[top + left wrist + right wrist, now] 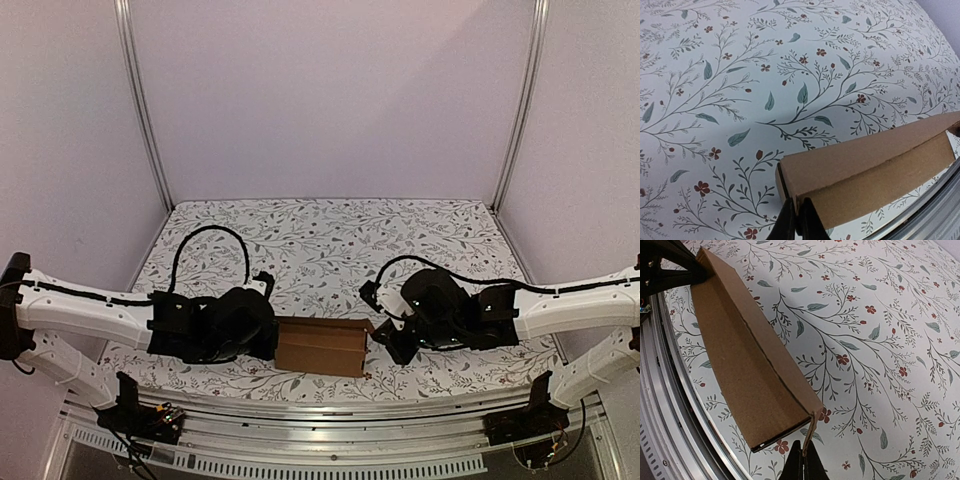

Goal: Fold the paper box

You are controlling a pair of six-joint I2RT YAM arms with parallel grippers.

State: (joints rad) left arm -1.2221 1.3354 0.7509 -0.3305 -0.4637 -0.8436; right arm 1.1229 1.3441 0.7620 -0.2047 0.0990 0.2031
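**Top view.** Box on floral table, close to the near edge, long axis running left to right, between the two arms. Brown, unprinted, partly folded: low and oblong, with raised walls. At its left end, left gripper; at its right end, right gripper; both low over the table and pointing inward toward each other. Black cable looped above the left wrist, another above the right. Metal rail along the table's near edge, just beside the box.

**Left wrist view.** Box reaching from bottom centre up to the right border, one end corner nearest the camera. Narrow top strip above a taller side wall, with a crease between. Fingers pressed almost together at the lower end edge of the box, pinching thin cardboard there. Only the tips in view, so depth of grip not to be told. Rail at the lower right corner, beside the box.

**Right wrist view.** Box stretching from the fingers at bottom centre up to the top left, open side toward the camera. One broad panel, a narrow wall along its right side, a dark slit along the near end. Thin tab hanging from the near corner down between the fingers, pinched there with jaws pressed together. Left gripper dark at top left, touching the far end. Rail curving along the left border, just beside the box.
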